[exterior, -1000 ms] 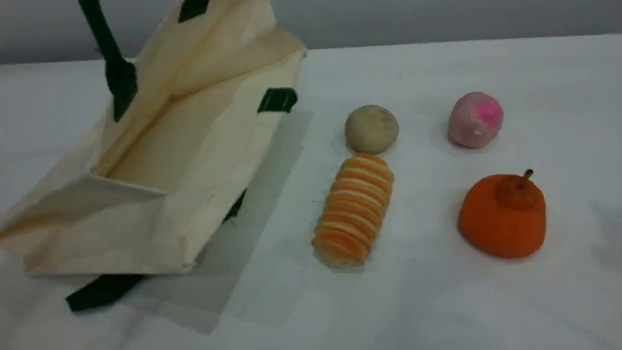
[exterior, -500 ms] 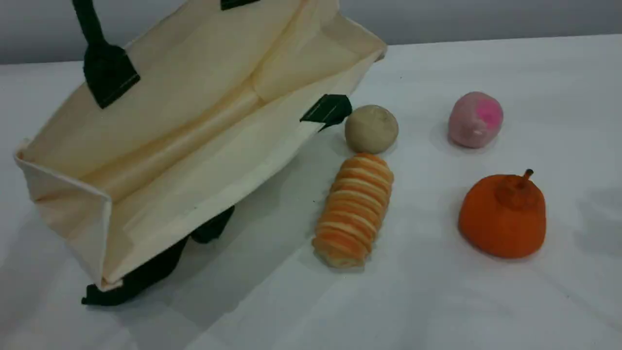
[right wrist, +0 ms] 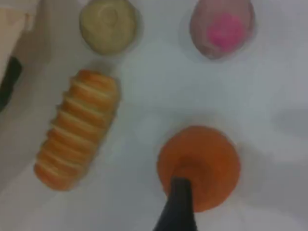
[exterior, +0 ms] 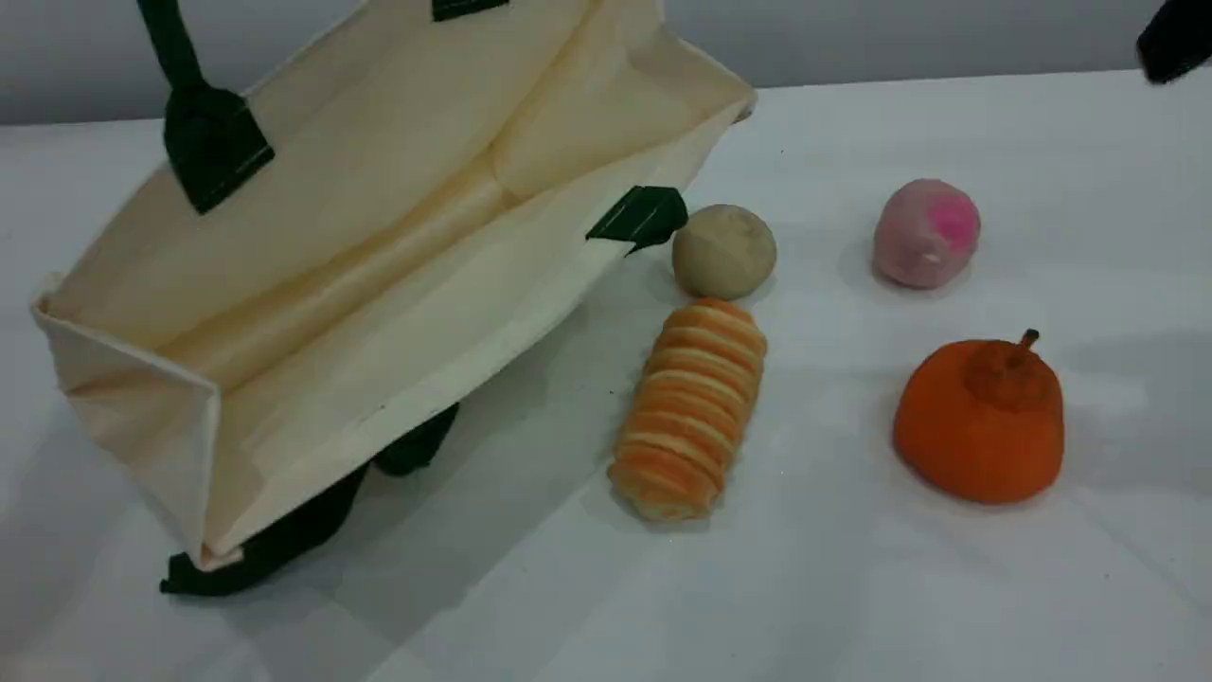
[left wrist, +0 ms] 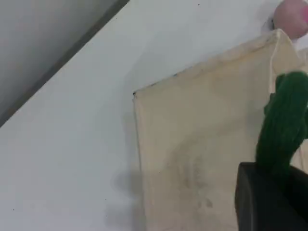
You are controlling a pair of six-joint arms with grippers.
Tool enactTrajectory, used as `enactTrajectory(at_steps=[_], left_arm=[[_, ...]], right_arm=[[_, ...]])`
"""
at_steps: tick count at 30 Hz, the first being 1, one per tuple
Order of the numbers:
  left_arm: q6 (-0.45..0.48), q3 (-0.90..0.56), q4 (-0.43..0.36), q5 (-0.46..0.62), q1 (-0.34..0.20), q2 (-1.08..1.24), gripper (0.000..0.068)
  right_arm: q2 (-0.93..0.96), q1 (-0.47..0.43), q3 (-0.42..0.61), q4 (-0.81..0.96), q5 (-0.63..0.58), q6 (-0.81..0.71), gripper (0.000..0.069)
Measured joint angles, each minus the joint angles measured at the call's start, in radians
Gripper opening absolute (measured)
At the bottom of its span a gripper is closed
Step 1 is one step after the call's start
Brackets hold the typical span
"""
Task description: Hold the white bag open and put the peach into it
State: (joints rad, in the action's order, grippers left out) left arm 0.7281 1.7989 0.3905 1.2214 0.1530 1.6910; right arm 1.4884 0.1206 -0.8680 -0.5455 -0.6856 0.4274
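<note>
The white bag (exterior: pixel 379 237) hangs tilted at the left, its mouth open toward the camera. Its upper green handle (exterior: pixel 172 38) runs out of the top edge. In the left wrist view that handle (left wrist: pixel 284 125) runs into my left gripper's dark fingertip (left wrist: pixel 267 202), which is shut on it above the bag's side (left wrist: pixel 202 144). The peach (exterior: pixel 926 234), pale pink with a magenta patch, lies on the table at the right, apart from the bag. My right gripper's fingertip (right wrist: pixel 179 204) hovers over the orange fruit, with the peach (right wrist: pixel 221 26) farther ahead; it holds nothing.
A beige ball (exterior: pixel 724 251) lies just right of the bag's rim tab. A striped orange bread roll (exterior: pixel 688 407) lies in front of it. An orange stemmed fruit (exterior: pixel 980 421) sits near the peach. A dark part of my right arm (exterior: pixel 1174 38) shows at the top right.
The bag swung up and to the right and its mouth widened, then held nearly still. A dark part of the right arm has entered the top right corner.
</note>
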Motion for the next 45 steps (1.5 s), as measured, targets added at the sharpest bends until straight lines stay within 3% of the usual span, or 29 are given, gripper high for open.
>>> enactTrajectory(at_steps=[11, 20, 30, 45], left_arm=[[-0.003, 0.000, 0.001, 0.000, 0.000, 0.000, 0.0092], [-0.003, 0.000, 0.001, 0.000, 0.000, 0.000, 0.0092], [-0.006, 0.000, 0.002, 0.000, 0.000, 0.000, 0.0092], [-0.008, 0.000, 0.002, 0.000, 0.000, 0.000, 0.0092]], right_arm=[[0.220, 0.000, -0.023, -0.046, 0.194, 0.016, 0.0578], [0.399, 0.004, -0.157, -0.059, 0.190, 0.029, 0.0578], [0.509, 0.143, -0.297, -0.056, 0.220, 0.050, 0.0578], [0.646, 0.161, -0.328, -0.064, 0.317, 0.050, 0.0578]])
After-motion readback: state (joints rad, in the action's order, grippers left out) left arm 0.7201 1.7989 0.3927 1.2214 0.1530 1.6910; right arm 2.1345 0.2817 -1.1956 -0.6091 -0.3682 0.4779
